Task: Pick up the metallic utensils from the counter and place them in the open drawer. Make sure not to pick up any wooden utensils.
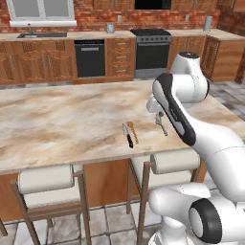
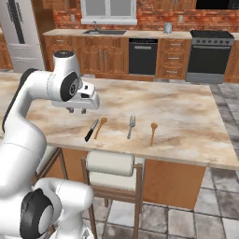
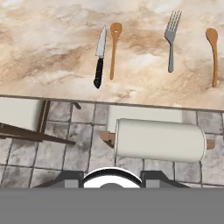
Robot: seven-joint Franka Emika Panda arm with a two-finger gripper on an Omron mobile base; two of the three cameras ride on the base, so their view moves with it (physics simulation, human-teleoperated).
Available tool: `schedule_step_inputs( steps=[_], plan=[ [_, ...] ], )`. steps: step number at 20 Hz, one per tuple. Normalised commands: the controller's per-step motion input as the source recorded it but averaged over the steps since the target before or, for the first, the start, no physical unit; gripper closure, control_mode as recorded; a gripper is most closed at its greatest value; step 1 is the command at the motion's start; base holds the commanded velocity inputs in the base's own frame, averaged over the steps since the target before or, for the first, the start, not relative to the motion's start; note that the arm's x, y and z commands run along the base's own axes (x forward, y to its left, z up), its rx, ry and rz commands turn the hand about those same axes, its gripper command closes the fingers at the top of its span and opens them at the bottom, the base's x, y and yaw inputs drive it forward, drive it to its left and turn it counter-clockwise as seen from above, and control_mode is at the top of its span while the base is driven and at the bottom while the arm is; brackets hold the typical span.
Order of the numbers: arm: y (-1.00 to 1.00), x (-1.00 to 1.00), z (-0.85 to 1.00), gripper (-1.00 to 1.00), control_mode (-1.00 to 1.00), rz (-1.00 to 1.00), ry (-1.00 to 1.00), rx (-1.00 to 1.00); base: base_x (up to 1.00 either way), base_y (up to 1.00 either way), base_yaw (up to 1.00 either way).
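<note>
Marbled counter [image 2: 186,112] carries four utensils near front edge: one black-handled knife [image 3: 99,61], one grey metal fork [image 3: 171,37], two wooden spoons — one [image 3: 113,48] just beside knife, other [image 3: 213,52] beyond fork. Gripper [image 2: 77,110] hovers above counter, just right of knife, holding nothing; jaws' spread cannot be told.

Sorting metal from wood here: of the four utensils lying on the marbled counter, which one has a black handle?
The knife with the silver blade, leftmost in the hand view, beside a brown wooden spoon. The grey metal fork and the other wooden spoon have no black.
</note>
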Motion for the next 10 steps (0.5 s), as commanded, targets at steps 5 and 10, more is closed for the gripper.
schedule_step_inputs(
  steps=[5, 10],
  plan=[
    [0.19, -0.02, 0.00, -1.00, -1.00, 0.00, 0.00, 0.00, 0.00, 0.00, 0.00],
    [0.43, -0.17, 0.00, -1.00, -1.00, 0.00, 0.00, 0.00, 0.00, 0.00, 0.00]
  ],
)
